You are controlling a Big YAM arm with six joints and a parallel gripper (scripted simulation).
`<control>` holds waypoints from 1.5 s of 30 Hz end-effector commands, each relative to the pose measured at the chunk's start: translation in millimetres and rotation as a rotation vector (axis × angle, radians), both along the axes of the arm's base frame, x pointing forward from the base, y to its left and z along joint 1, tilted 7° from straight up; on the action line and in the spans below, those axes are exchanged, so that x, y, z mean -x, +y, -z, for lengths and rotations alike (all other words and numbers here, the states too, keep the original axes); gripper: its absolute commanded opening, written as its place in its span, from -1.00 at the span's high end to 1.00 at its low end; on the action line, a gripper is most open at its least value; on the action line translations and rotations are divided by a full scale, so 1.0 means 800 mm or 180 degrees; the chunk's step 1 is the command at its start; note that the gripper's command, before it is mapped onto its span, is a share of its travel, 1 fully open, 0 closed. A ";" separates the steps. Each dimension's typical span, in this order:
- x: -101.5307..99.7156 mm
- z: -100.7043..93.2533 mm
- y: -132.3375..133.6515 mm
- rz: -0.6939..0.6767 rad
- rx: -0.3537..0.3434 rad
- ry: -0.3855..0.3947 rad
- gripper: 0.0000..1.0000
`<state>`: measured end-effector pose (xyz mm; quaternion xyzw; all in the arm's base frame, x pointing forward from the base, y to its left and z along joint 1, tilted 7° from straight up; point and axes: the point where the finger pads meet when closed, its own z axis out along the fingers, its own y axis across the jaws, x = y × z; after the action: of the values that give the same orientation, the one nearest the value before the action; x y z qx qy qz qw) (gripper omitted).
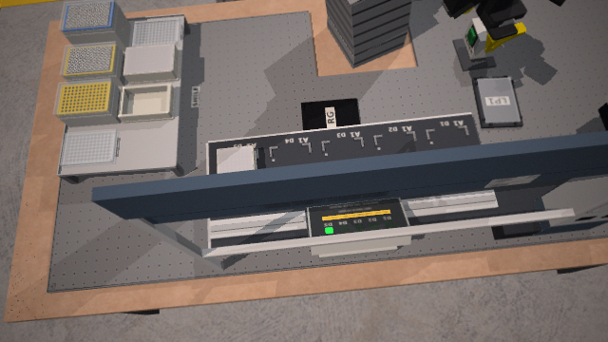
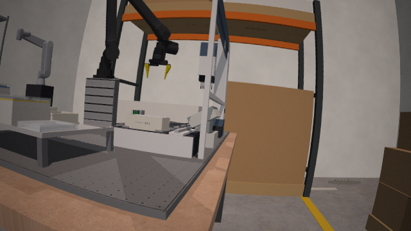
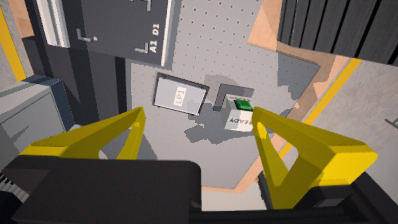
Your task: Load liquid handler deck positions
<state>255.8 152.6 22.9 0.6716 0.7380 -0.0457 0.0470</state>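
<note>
A pale, plain wall [image 2: 353,80] curves behind the bench, and the floor [image 2: 273,208] is mottled grey concrete with a yellow line [image 2: 316,213] painted across it. The wooden table top [image 1: 28,228] carries a grey perforated plate [image 1: 142,256], and beside it stands a tall storage rack [image 2: 318,96] with dark posts, orange beams and a large brown cardboard sheet [image 2: 270,138] leaning against it. Brown cardboard boxes [image 2: 393,189] are stacked at the far right, a second light-grey arm [image 2: 43,54] stands on a black base at the far left, and soft angular shadows fall across the plate.
</note>
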 end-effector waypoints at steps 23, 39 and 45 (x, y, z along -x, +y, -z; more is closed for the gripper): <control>0.011 -0.029 -0.137 0.0844 -0.0051 -0.0192 -1.00; 0.016 -0.047 -0.229 0.0844 -0.0057 -0.0252 -1.00; 0.015 -0.053 -0.255 0.0843 -0.0048 -0.0288 -1.00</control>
<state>233.7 -37.5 50.5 0.7748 0.6293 -0.0288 0.0531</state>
